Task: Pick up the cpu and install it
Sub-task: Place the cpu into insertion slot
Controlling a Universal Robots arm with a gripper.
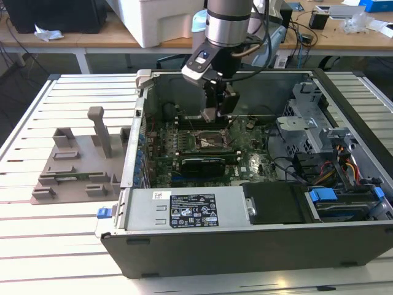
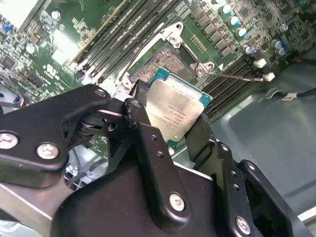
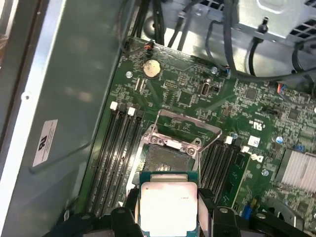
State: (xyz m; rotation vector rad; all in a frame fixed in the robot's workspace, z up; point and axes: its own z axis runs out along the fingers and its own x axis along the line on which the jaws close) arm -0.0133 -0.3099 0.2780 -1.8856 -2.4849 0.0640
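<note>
Silver-topped cpu (image 2: 175, 111) sits clamped by its edges between the closed jaws, poised above the open socket (image 3: 169, 157) at the centre of the exterior view. Any tilt or misalignment on lowering could bend the socket's pins.

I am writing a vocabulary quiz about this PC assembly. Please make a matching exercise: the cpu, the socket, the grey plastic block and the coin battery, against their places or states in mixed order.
Column one
1 cpu
2 CPU socket
3 grey plastic block
4 coin cell battery

Column two
a open and empty
b on the table outside the computer case
c held in the gripper
d round, on the motherboard

Pairs: 1-c, 2-a, 3-b, 4-d
</note>
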